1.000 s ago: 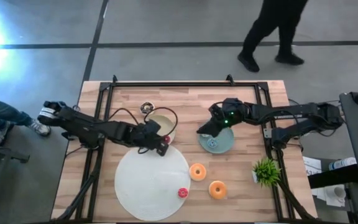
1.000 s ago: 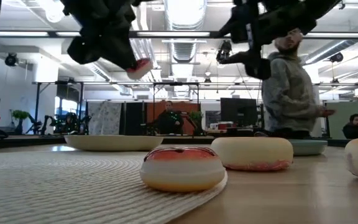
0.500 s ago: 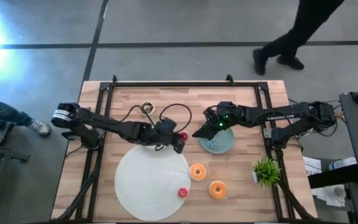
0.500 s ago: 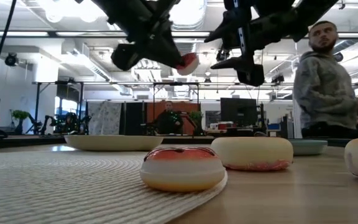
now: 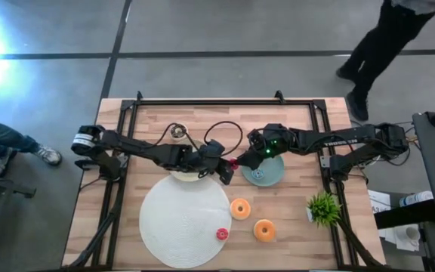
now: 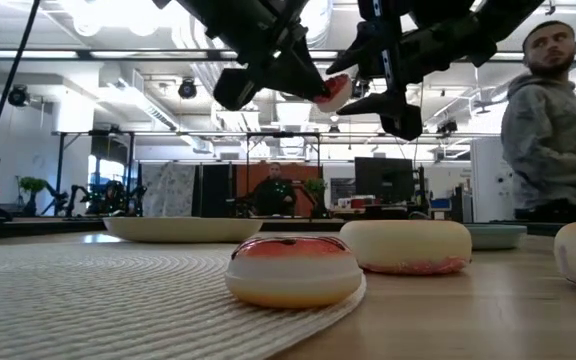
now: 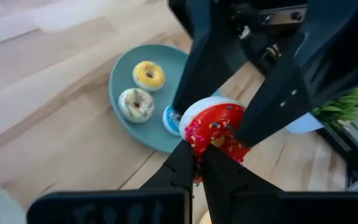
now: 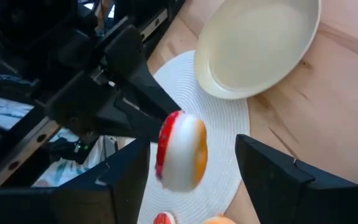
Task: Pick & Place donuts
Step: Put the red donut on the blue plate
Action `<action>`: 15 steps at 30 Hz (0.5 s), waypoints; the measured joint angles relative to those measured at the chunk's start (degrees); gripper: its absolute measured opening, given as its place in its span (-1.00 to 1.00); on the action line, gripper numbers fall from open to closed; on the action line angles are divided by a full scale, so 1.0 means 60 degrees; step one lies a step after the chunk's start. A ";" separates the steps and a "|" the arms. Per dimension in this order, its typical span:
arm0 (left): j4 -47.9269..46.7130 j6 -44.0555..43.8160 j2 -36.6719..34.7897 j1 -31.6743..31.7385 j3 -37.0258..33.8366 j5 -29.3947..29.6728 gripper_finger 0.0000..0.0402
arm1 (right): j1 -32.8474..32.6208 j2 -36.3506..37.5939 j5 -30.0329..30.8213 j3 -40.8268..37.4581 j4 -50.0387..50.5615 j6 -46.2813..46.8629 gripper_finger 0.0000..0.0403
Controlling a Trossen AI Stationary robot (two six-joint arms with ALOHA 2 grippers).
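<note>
A red-iced donut (image 5: 233,162) with sprinkles is in the air between the two plates, held by my left gripper (image 7: 202,154), which is shut on it. My right gripper (image 8: 191,162) is open. Its two fingers stand on either side of the same donut (image 8: 182,151), with a gap showing on both sides. Two orange donuts (image 5: 239,208) (image 5: 264,230) lie on the wood. A small red donut (image 5: 222,234) rests on the white mat (image 5: 185,219). The teal plate (image 7: 126,81) holds a yellow donut (image 7: 148,74) and a pale one (image 7: 135,104). My left gripper pinches the red donut by its rim (image 7: 205,142) between its two fingertips, which come slanting down from the table's left. The donut is lifted clear, high above the table, and stands on edge with its iced face toward the left wrist camera.
The beige plate (image 5: 189,174) lies mostly under my left arm. A small potted plant (image 5: 323,205) stands near the table's right edge. A small round thing (image 5: 177,131) sits toward the far left. A person (image 5: 384,45) walks beyond the far edge. Bare wood lies along the far side.
My left gripper has carried the red donut toward the table's right, from above the beige plate to my right gripper. The donut now stands between the right gripper's open fingers. My right gripper has shifted slightly toward the left. The person behind the table has walked to the right.
</note>
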State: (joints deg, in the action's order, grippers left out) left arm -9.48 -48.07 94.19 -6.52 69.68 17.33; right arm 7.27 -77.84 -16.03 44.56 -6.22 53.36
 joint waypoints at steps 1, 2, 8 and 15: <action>-0.0012 0.0015 0.0023 0.0000 0.0013 -0.0023 -1.00 | 0.0000 0.0000 0.0000 0.0000 0.0000 -0.0001 0.12; -0.0102 0.0038 0.0030 0.0000 0.0013 -0.0026 -1.00 | 0.0000 0.0000 -0.0002 0.0000 0.0002 -0.0003 0.11; -0.0063 0.0092 0.0016 0.0138 0.0053 0.0010 -1.00 | 0.0000 -0.0001 -0.0055 0.0000 0.0224 -0.0006 -0.07; -0.0085 0.0286 0.0016 0.0197 0.0053 0.0009 -1.00 | 0.0000 0.0013 -0.0087 0.0000 0.0550 -0.0180 -0.44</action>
State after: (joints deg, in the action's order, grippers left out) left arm -9.99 -46.36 94.28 -5.34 70.00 17.38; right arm 7.27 -77.76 -16.56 44.56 -2.92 52.28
